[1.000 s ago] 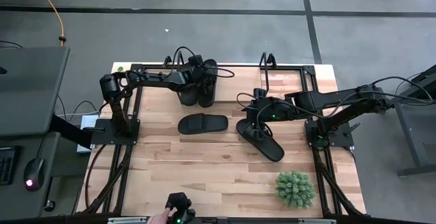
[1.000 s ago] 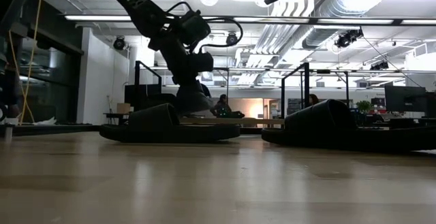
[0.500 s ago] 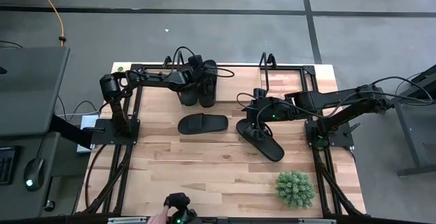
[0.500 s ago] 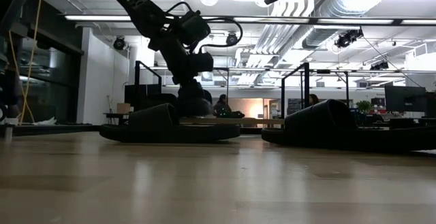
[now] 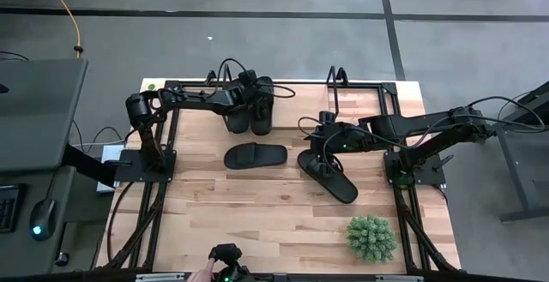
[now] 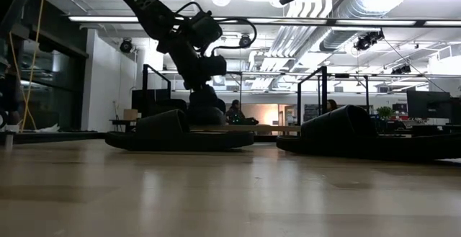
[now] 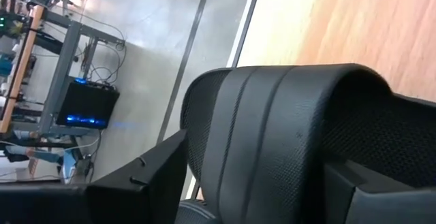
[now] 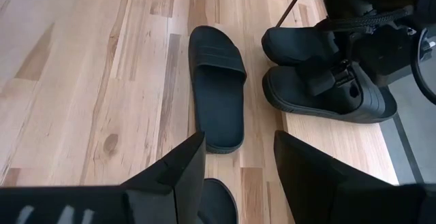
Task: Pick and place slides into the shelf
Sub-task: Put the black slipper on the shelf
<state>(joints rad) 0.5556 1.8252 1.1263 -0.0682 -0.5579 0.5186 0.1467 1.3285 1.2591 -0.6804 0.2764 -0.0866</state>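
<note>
Two black slides (image 5: 249,111) lie side by side on the shelf (image 6: 245,128) at the table's far side, resting on its light board (image 8: 340,142). My left gripper (image 5: 255,100) stands open over one of them, with that slide's wide strap (image 7: 286,129) between its fingers. A third slide (image 5: 255,155) lies flat mid-table. A fourth slide (image 5: 330,179) lies slantwise right of centre. My right gripper (image 5: 330,147) hangs open above that slide's far end (image 8: 218,207), touching nothing. My left gripper has one finger (image 7: 136,183) on each side of the slide's strap (image 7: 225,149), coming from above. Whether the fingers touch the strap I cannot tell. The slide rests on the shelf board.
A green potted plant (image 5: 371,237) stands near the front right corner. A person's hand (image 5: 204,274) holds a black device (image 5: 226,255) at the table's near edge. Black frame tubes (image 5: 386,89) run along the table's sides, and bare wood lies at the front left.
My left gripper has opened around the strap of the slide on the shelf and let it go. The slide has stayed where it was. My right arm has kept still.
</note>
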